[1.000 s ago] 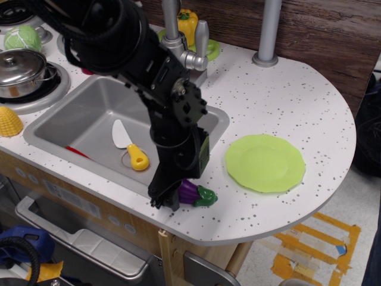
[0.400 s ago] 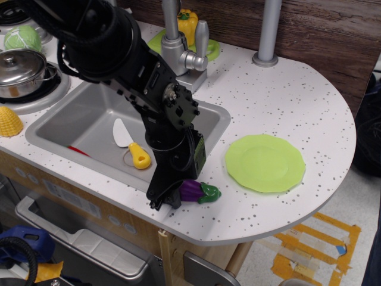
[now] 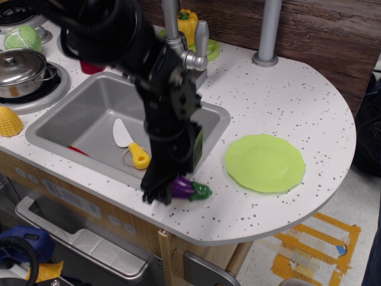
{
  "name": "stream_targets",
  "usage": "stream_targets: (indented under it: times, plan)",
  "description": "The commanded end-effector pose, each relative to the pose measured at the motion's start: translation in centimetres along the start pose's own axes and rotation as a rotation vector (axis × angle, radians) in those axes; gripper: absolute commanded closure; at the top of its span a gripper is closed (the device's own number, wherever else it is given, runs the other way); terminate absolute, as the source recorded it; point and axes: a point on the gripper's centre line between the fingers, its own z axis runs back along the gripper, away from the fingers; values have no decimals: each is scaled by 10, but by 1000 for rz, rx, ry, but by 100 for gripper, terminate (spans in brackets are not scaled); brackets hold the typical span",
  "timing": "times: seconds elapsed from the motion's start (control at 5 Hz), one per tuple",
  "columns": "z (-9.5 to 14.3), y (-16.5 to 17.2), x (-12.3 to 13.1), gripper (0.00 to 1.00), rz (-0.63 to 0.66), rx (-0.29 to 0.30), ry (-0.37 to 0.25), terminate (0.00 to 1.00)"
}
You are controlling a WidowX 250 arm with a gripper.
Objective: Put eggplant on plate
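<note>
The purple eggplant point(image 3: 191, 189) with its green stem cap is seen against the speckled counter, just in front of the sink's front right corner, stem pointing right toward the plate. My black gripper point(image 3: 162, 195) comes down from above and is closed on the eggplant's purple left end, which it partly hides. I cannot tell whether the eggplant touches the counter. The lime-green plate point(image 3: 265, 162) lies flat and empty on the counter, about a hand's width to the right of the eggplant.
The grey sink point(image 3: 77, 116) holds a yellow-handled white knife point(image 3: 136, 156). The faucet point(image 3: 178, 42) stands behind it, with a yellow pepper point(image 3: 188, 21) on a small green disc point(image 3: 210, 49). A pot point(image 3: 18, 68) and a green cabbage point(image 3: 22, 39) are at left. The counter's front edge is close below the eggplant.
The gripper and the eggplant have shifted together a little to the left. The arm above them now stands more upright.
</note>
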Motion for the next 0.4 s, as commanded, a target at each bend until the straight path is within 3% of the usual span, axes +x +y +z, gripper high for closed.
stream_targets:
  times: [0.0,0.2]
  plan:
    - [42,19,20,100,70,76,32,0]
    - [45,37,44,100,136,124,20,0]
